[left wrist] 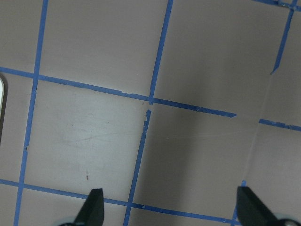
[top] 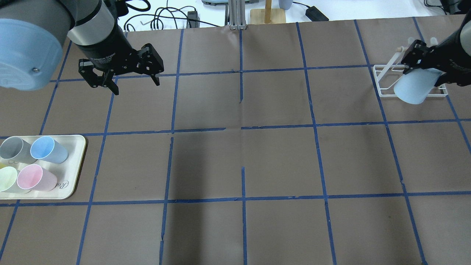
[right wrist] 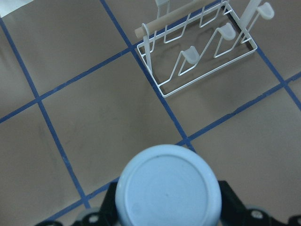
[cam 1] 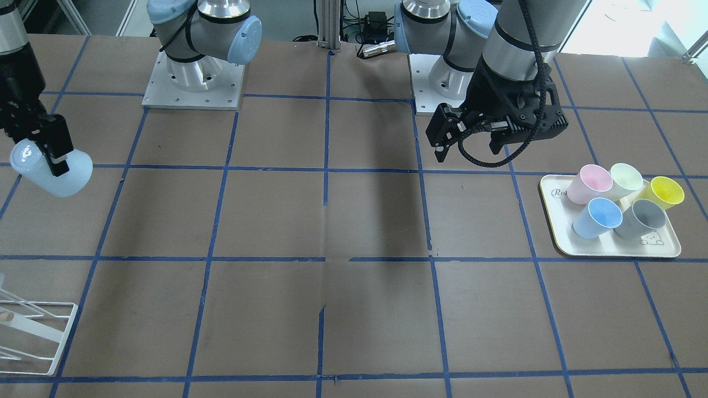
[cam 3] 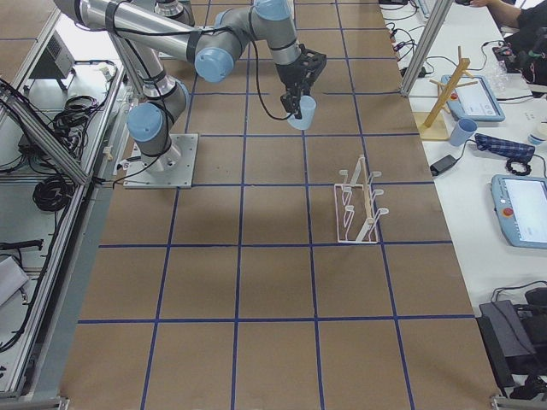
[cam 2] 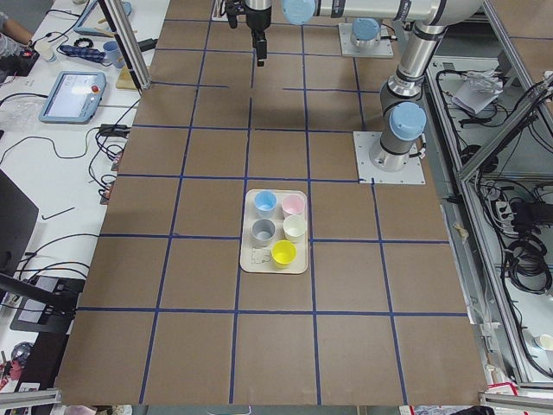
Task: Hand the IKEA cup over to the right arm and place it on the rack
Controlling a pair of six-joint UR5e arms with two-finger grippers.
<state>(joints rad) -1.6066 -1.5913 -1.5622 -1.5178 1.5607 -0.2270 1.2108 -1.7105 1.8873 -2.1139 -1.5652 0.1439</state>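
Observation:
The pale sky-blue IKEA cup (cam 1: 52, 168) is held in the air in my right gripper (cam 1: 47, 146), which is shut on its side. The cup is tilted, and its flat base faces the right wrist camera (right wrist: 168, 188). In the overhead view the cup (top: 415, 88) overlaps the front of the white wire rack (top: 382, 79). The right wrist view shows the rack (right wrist: 197, 56) on the table ahead of the cup, its rods bare. My left gripper (top: 137, 87) is open and empty above the table; its fingertips (left wrist: 94, 205) show bare paper between them.
A cream tray (top: 75, 162) at my left holds several cups, among them the blue twin (top: 48, 149), a pink one (top: 35, 178) and a grey one (top: 14, 149). A wooden stand (top: 268, 11) sits past the far edge. Blue tape lines grid the brown table.

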